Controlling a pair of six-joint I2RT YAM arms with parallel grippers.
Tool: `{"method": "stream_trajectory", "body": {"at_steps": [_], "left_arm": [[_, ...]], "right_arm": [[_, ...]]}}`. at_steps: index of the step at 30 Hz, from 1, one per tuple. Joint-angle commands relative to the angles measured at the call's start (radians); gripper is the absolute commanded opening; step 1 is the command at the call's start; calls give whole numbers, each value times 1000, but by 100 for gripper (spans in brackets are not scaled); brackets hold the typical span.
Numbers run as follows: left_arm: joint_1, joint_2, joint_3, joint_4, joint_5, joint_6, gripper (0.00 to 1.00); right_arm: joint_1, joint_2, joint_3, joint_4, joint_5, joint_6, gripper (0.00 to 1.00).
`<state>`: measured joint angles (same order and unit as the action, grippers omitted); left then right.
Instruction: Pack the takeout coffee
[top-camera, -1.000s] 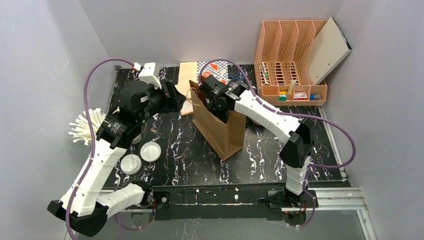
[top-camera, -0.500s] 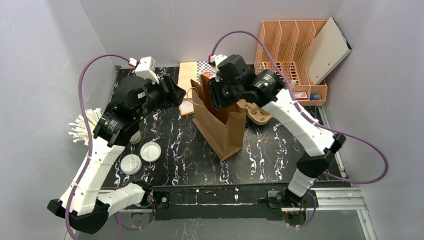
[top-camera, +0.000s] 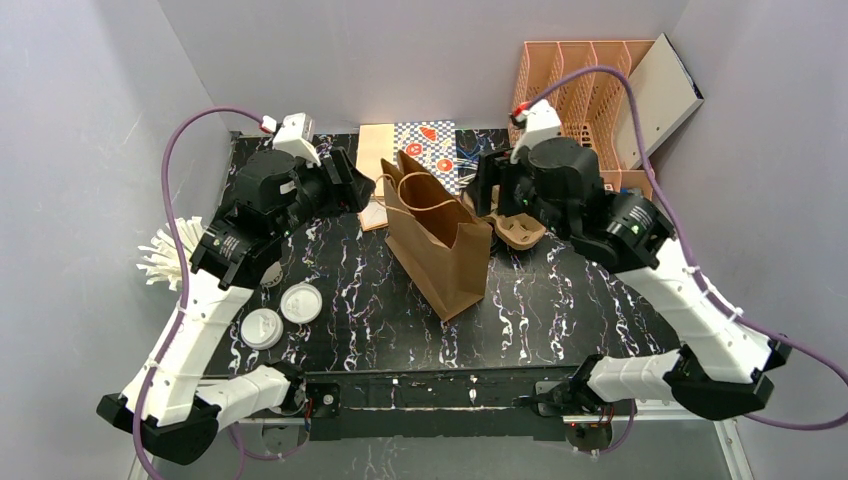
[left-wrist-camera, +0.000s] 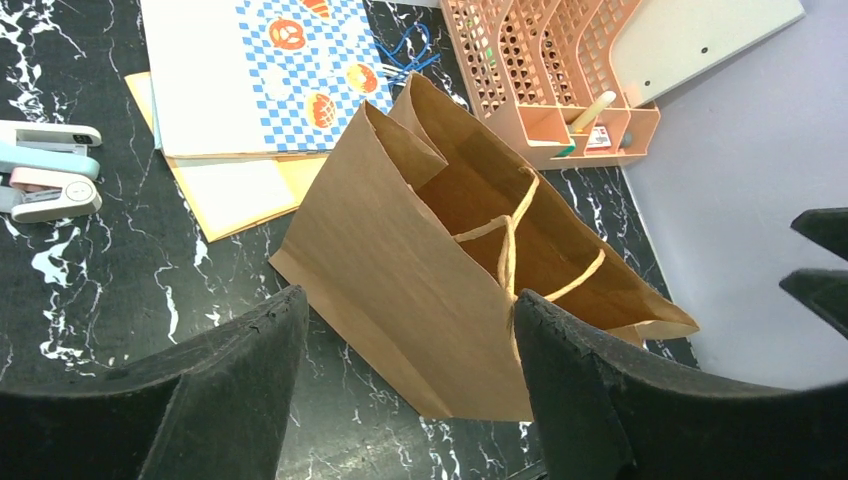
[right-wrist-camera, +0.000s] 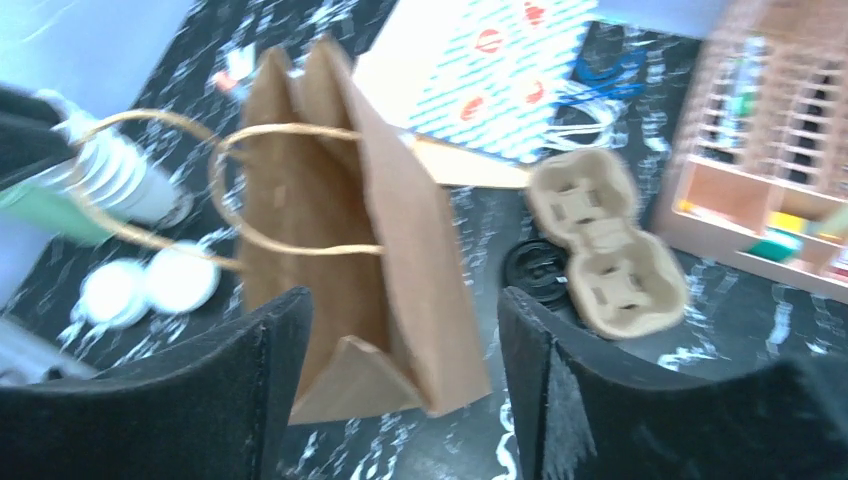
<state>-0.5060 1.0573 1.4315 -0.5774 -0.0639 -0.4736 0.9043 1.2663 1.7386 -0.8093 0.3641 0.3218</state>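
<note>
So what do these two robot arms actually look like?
Left arm and right arm match: white shell segments, chunky black joints, a purple cable looping off each wrist. The left gripper and right gripper each have two thick black wedge-shaped fingers.

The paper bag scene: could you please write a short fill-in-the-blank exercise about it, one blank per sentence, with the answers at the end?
1. The brown paper bag stands with its top ____.
2. The white lids lie outside the bag, on the ____ arm's side.
3. The cardboard cup carrier has ____ cup holes, both empty.
4. The left gripper and the right gripper are both ____ and hold nothing.

Answers: open; left; two; open.
</note>
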Motion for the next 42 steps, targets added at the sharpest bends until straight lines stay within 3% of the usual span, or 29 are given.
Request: {"method": "stream_trajectory", "body": {"at_steps": [1, 4, 12, 16, 21, 25, 29, 33, 42], "left_arm": [[3, -19, 15, -1, 17, -33, 75], [3, -22, -15, 28, 48, -70, 79], [3, -75, -50, 49, -34, -113, 88], [3, -50, -49, 51, 10, -137, 88], [3, -1, -59, 93, 96, -192, 88], [3, 29, -81, 133, 124, -213, 72], [3, 49, -86, 140, 94, -206, 40], [3, 72, -45, 90, 6, -162, 0], [17, 178, 175, -96, -210, -19, 0]], "right_arm": [[-32, -46, -108, 84, 328, 93, 82], [-118, -58, -191, 94, 354, 165, 97], [-519, 5, -342, 186, -49, 336, 98], [-550, 91, -364, 165, -8, 488, 98], [-552, 111, -444, 253, 11, 523, 98], [-564, 160, -438, 254, 14, 550, 98], [-565, 200, -429, 259, -6, 554, 96], [-564, 222, -439, 278, -14, 553, 92], [-564, 317, -406, 264, -27, 614, 93]]}}
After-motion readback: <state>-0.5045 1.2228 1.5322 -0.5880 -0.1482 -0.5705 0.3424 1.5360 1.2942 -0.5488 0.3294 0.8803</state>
